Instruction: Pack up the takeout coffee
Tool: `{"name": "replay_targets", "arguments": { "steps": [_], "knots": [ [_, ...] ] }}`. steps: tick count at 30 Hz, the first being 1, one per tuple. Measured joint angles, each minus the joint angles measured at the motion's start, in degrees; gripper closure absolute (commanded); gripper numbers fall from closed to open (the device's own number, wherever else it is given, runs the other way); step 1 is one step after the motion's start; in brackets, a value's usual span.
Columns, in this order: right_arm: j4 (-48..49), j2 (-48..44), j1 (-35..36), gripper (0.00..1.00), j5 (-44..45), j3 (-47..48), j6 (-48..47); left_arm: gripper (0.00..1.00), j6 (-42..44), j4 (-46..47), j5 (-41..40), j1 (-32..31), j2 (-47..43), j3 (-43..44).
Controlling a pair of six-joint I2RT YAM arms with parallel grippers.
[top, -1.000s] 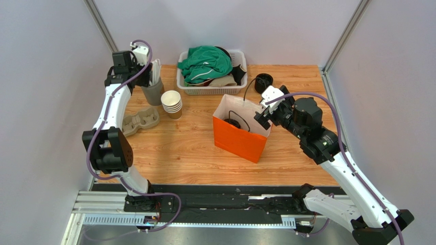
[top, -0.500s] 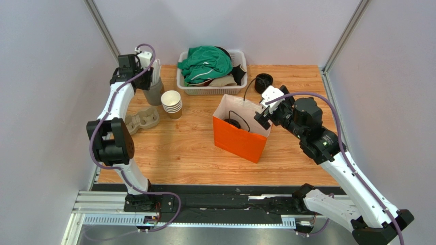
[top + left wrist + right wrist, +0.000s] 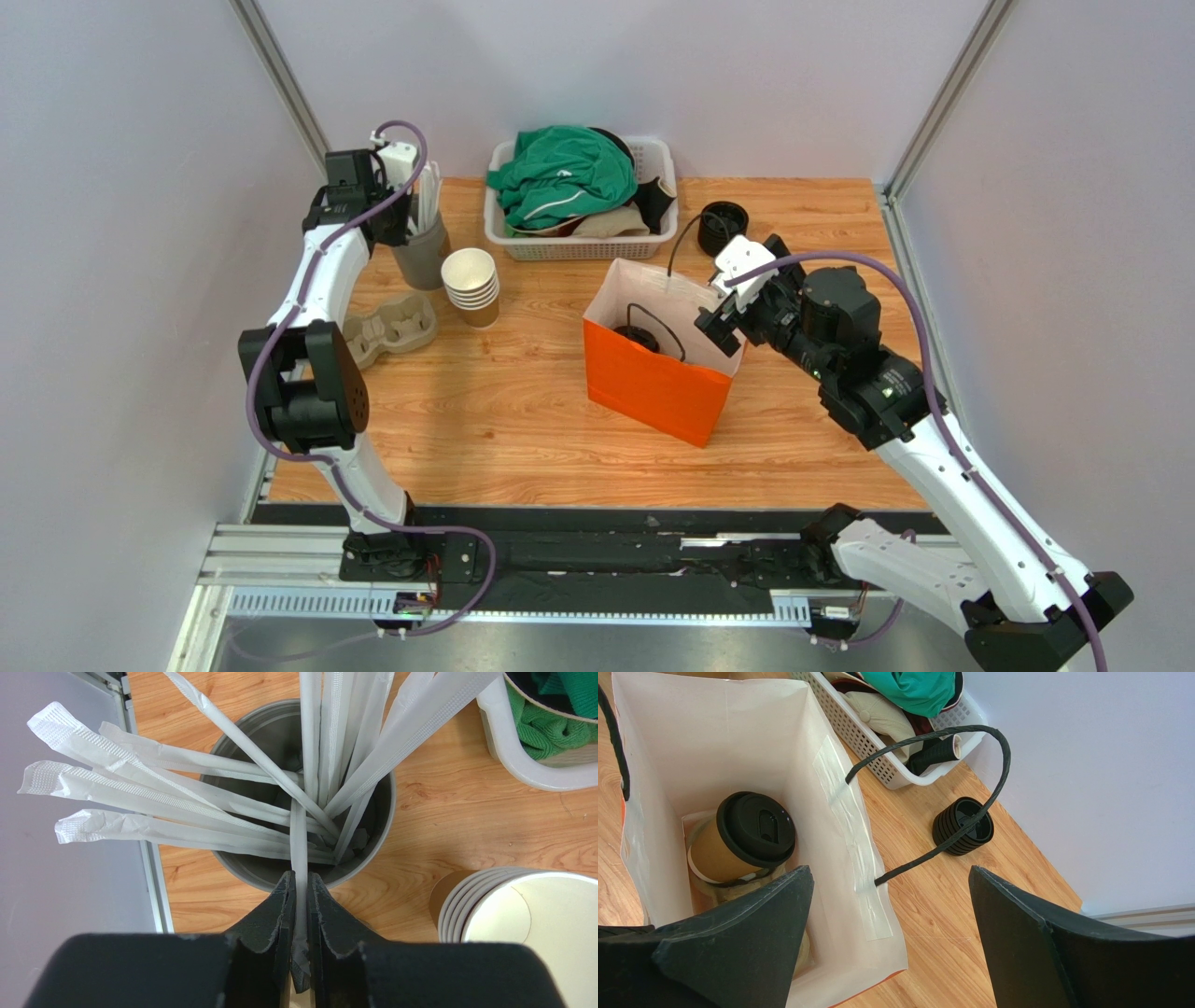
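Closing over last second, left gripper (image 3: 300, 882) now clamps straw (image 3: 300, 831) in holder (image 3: 377, 843), upper left; right gripper (image 3: 889, 873) gapes above bag (image 3: 833, 770), centre; coffee (image 3: 749, 836) already inside, straw pending.

Takeout coffee (image 3: 741, 840) inside bag (image 3: 738, 735)

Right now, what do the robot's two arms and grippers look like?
The left arm and right arm are white shells with black joint housings, each trailed by a purple cable. The left gripper has narrow black tapered fingers; the right gripper has broad black wedge-shaped fingers.
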Motion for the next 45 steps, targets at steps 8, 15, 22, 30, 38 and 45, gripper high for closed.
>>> {"name": "replay_targets", "arguments": {
  "steps": [8, 15, 22, 30, 38, 45],
  "knots": [
    [0.0, 0.0, 0.0, 0.12, 0.0, 0.0, 0.0, 0.85, 0.0, -0.7, 0.0, 0.0, -0.2, 0.1],
    [0.0, 0.0, 0.0, 0.12, 0.0, 0.0, 0.0, 0.85, 0.0, -3.5, -0.2, 0.0, -3.6, 0.9],
    [0.0, 0.0, 0.0, 0.12, 0.0, 0.0, 0.0, 0.85, -0.1, -4.9, -0.1, 0.0, -7.5, 2.3],
    [0.0, 0.0, 0.0, 0.12, 0.0, 0.0, 0.0, 0.85, 0.1, -8.2, -0.4, 0.0, -10.6, 3.1],
    [0.0, 0.0, 0.0, 0.12, 0.0, 0.0, 0.0, 0.85, 0.4, -10.5, -1.4, 0.0, -12.9, 3.9],
    [0.0, 0.0, 0.0, 0.12, 0.0, 0.0, 0.0, 0.85, 0.4, -12.7, -0.8, 0.0, -14.9, 5.0]
  ]
}}
